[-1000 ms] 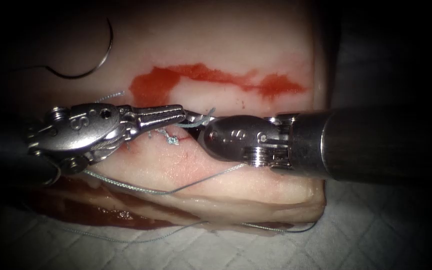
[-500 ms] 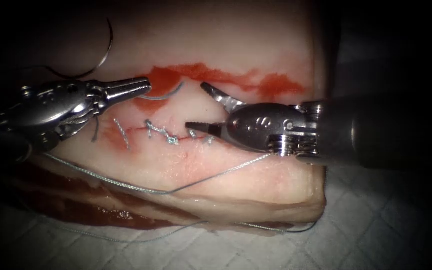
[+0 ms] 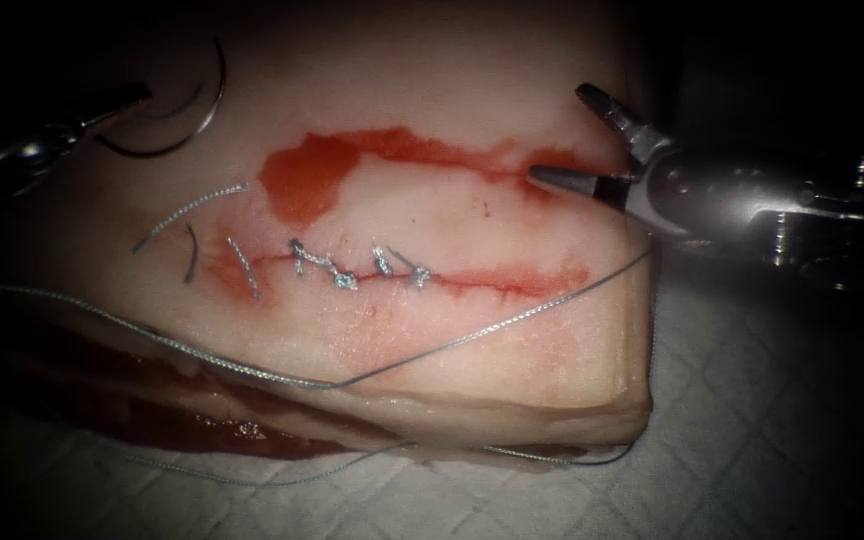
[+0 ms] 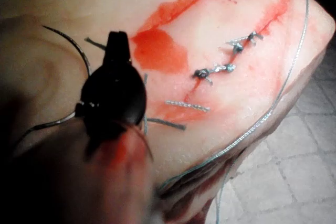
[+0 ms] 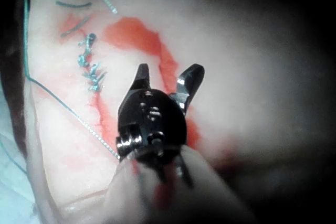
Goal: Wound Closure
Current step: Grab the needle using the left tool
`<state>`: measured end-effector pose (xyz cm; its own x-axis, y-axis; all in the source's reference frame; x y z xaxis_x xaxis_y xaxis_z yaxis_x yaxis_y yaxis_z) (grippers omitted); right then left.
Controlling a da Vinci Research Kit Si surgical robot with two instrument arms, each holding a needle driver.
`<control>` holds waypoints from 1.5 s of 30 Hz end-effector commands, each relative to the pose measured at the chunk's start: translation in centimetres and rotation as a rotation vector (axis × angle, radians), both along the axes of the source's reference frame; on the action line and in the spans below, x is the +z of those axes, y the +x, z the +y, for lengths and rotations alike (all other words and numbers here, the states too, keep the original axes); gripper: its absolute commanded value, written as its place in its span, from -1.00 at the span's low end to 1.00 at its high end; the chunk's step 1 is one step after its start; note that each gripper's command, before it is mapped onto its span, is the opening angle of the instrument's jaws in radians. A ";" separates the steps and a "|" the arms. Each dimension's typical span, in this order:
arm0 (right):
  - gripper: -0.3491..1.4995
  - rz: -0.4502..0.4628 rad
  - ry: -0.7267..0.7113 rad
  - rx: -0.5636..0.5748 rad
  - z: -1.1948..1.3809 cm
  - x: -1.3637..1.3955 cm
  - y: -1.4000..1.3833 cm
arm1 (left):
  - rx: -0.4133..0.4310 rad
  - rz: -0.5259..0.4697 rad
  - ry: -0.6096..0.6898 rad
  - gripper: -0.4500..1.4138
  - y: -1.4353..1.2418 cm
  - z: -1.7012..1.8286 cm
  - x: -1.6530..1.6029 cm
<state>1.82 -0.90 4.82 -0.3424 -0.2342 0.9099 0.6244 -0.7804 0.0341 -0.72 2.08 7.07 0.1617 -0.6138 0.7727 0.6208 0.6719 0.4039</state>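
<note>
No writing can be read. The right tool (image 3: 577, 135) has shiny metal jaws spread wide, holding nothing. The left tool (image 3: 62, 135) is at the far left, near the needle. The thin curved needle (image 3: 197, 120) lies loose on the pale, smooth tissue (image 3: 472, 340), above the cut's (image 3: 512, 285) left end. Twisted grey thread (image 3: 452, 343) crosses below the knots (image 3: 347, 268).

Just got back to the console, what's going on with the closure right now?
Both tools have pulled back from the cut. The right gripper is open over the red fluid at the tissue's right edge, holding nothing. The left gripper sits far left near the needle, which lies loose on the tissue, not in it. Knotted stitches cross the cut, cut ends of thread lie left of them, and long thread trails below.
</note>
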 end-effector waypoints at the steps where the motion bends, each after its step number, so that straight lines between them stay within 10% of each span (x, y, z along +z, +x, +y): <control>1: 0.57 0.006 -0.005 -0.006 0.01 0.07 0.11 | -0.003 0.010 0.000 -1.00 0.01 0.02 0.08; 7: 0.46 0.035 -0.015 -0.036 -0.06 0.13 0.24 | 0.080 0.104 0.064 -0.89 0.25 -0.08 0.48; 26: 0.50 0.039 -0.012 -0.036 -0.08 0.14 0.25 | 0.300 -0.205 0.413 -0.71 -0.27 -0.66 0.40; 31: 0.50 0.042 -0.008 -0.033 -0.09 0.14 0.26 | 0.239 -0.193 0.461 0.51 -0.25 -0.66 0.40; 36: 0.53 0.045 -0.004 -0.030 -0.09 0.14 0.27 | 0.218 -0.121 0.468 0.84 -0.19 -0.54 0.34; 40: 0.53 0.051 0.004 -0.025 -0.10 0.14 0.28 | 0.211 -0.101 0.491 0.69 -0.16 -0.43 0.22; 45: 0.53 0.056 0.007 -0.026 -0.10 0.15 0.30 | 0.151 -0.011 0.338 -0.08 -0.20 -0.18 0.15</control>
<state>2.03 -1.05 4.92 -0.2972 -0.2384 0.9246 0.6055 -0.7958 -0.0106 -0.86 1.91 7.18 0.2579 -0.8088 0.5286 0.5369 0.5748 0.6175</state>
